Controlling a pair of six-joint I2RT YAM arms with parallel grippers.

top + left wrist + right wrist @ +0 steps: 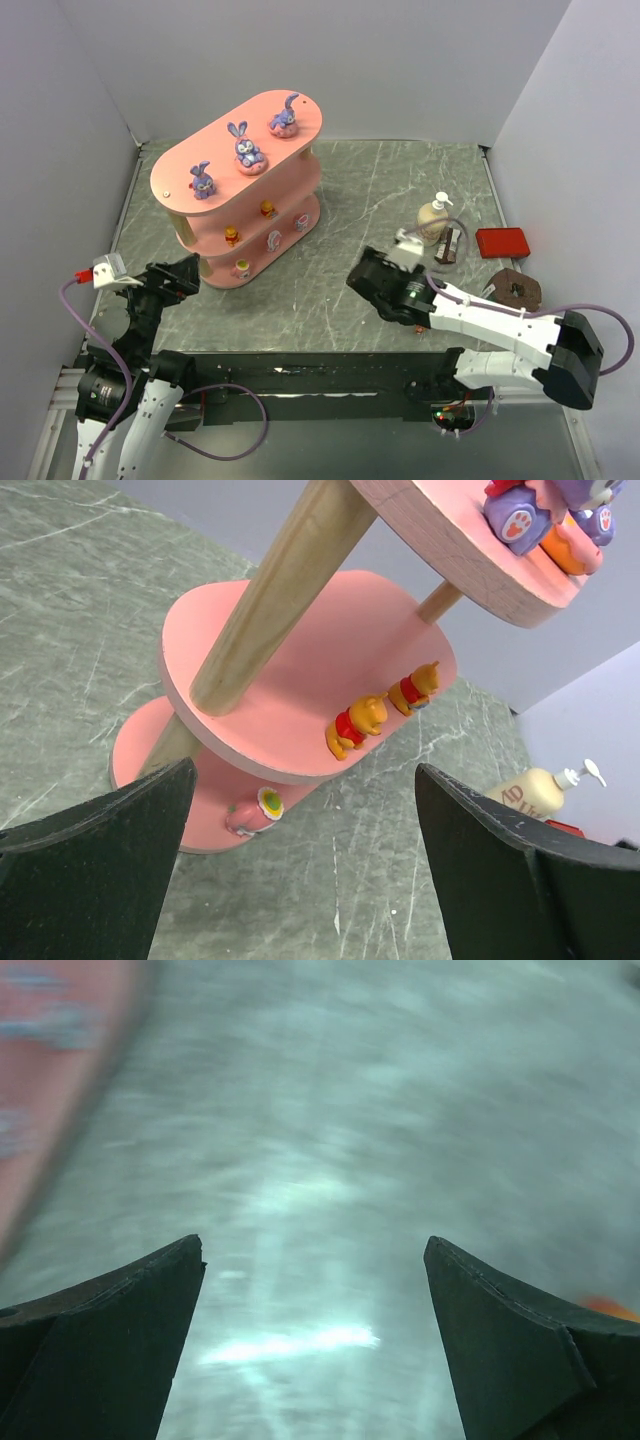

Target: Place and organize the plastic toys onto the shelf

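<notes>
Jaws on both arms wide apart, empty; shelf [172, 184] with toys [247, 150] just ahead of left pair

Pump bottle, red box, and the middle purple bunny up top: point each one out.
pump bottle [433, 220], top external view, on its cream body.
red box [501, 242], top external view, on its flat top face.
middle purple bunny [247, 150], top external view, on its torso.

Shelf [225, 165] at table's [380, 190] far-left corner, three bunnies [248, 148] on its top board, smaller toys [267, 209] below, pump bottle [432, 218] and box [501, 242] near right edge
</notes>
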